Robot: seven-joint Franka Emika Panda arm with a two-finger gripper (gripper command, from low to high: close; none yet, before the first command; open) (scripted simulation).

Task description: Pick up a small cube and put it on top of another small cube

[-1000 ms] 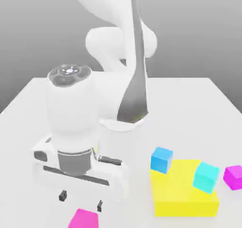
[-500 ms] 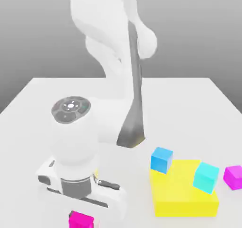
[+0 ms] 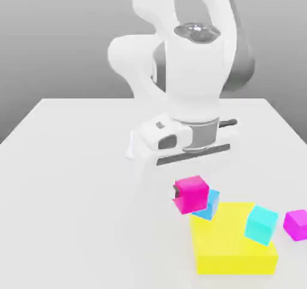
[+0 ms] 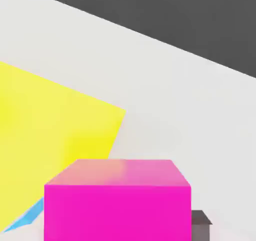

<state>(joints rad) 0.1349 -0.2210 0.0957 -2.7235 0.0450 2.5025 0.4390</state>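
Observation:
The hot-pink small cube (image 3: pixel 192 193) hangs in the air, held between the fingers of my gripper (image 3: pixel 190 193), which is shut on it. It hovers just above and partly in front of the sky-blue cube (image 3: pixel 209 207), which rests on the yellow block. One dark fingertip (image 3: pixel 177 191) shows at the pink cube's side. In the hand view the pink cube (image 4: pixel 117 200) sits close up, with a sliver of the blue cube (image 4: pixel 25 216) under it and a grey fingertip (image 4: pixel 200 224) beside it.
A flat yellow block (image 3: pixel 232 238) lies on the white table (image 3: pixel 72 180) at the exterior view's right, with a turquoise cube (image 3: pixel 261 224) on it. A purplish-magenta cube (image 3: pixel 296 224) sits further right. The arm's white body stands behind.
The gripper came down on the pink cube at the table's front, shut on it, lifted it and carried it to the exterior view's right, over the sky-blue cube.

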